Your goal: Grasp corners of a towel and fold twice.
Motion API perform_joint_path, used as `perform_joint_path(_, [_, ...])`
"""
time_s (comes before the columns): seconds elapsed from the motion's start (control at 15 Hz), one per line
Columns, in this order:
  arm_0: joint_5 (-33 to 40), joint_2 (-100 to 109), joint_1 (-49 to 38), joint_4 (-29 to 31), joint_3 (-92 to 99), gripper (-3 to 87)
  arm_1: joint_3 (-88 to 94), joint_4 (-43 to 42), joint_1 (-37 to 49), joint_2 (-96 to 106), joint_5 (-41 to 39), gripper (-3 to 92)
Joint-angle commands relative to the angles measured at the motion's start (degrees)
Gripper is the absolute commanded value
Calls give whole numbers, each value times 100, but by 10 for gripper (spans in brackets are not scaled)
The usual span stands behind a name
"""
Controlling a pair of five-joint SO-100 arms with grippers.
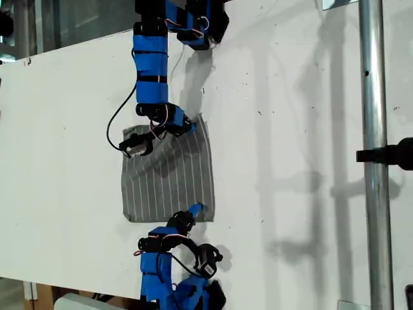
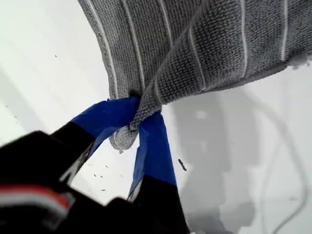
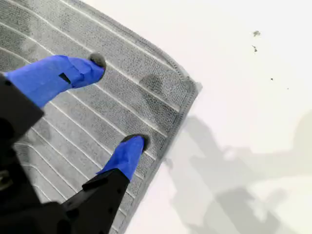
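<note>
The grey, white-striped soft cloth towel (image 1: 169, 175) lies on the white table (image 1: 64, 129), limp and light we judge, so corners suit best: my first gripper (image 2: 138, 118) pinches one, my second gripper (image 3: 119, 102) hovers spread above another.

White flat tabletop (image 1: 290, 161) bare across the exterior view's right half up to the upright metal pole (image 1: 373, 129) near that edge. Grey striped cloth towel (image 1: 171, 174) mid-table sits boxed between two blue arms; a black cable (image 1: 116, 123) loops just beside it.
</note>
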Motion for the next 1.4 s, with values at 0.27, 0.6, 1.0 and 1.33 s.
perform_joint_path(0.27, [-606, -1371, 149, -404, -255, 181, -141, -70, -53, 571, 79, -2])
perform_joint_path(0.6, [-694, -1151, 308, -369, -281, -29, -114, -62, 53, 589, 79, -2])
perform_joint_path(1.0, [-1151, 176, 1107, 387, -686, -29, -26, 158, -756, 896, 536, -2])
perform_joint_path(1.33, [-2355, 1257, 2505, 712, -642, -29, -167, 35, -2593, 677, 2048, -2])
